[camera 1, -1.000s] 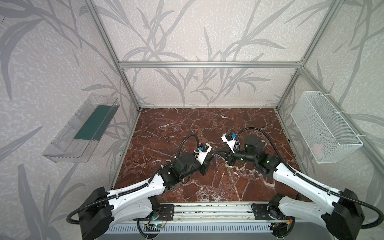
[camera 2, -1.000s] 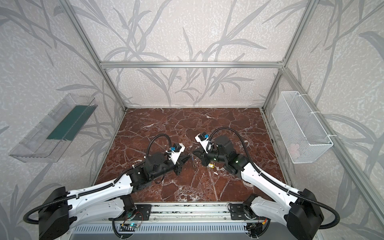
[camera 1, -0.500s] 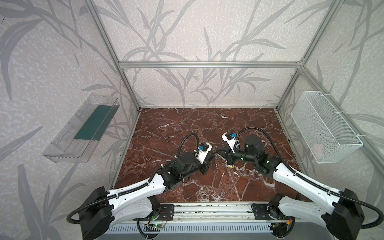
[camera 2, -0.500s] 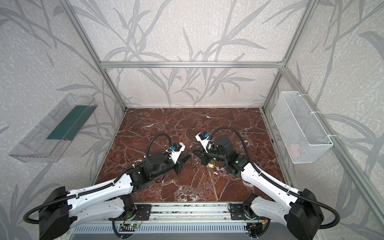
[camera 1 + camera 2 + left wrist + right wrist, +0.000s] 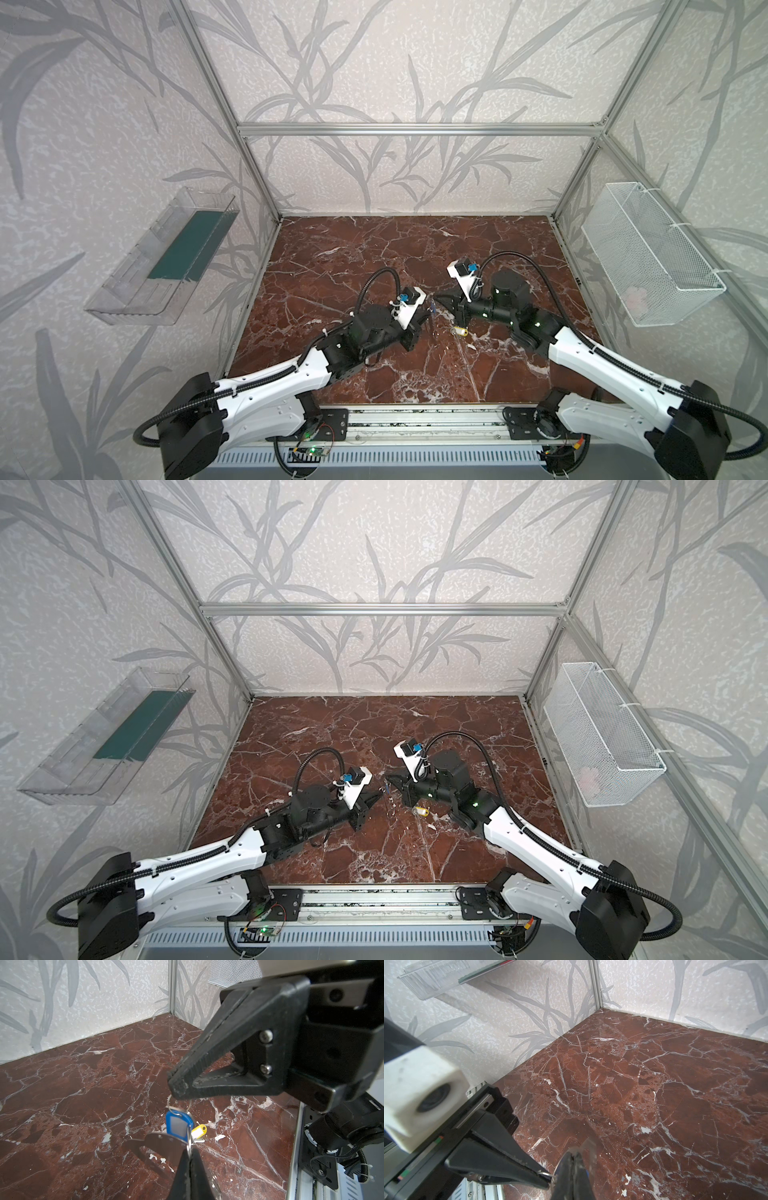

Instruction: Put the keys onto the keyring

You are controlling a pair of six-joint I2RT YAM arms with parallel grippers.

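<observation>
Left wrist view: left jaws pinch the keyring (image 5: 158, 1144); right jaws pinch the blue key (image 5: 176, 1125) by its wire loop. I judge threading is in hand. The yellow key (image 5: 199, 1130) lies on the desk (image 5: 62, 1084) and needs pickup next.

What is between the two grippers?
The blue key, strung on thin rings that the left gripper and the right gripper pinch with shut jaws. The left wrist view shows it best.
</observation>
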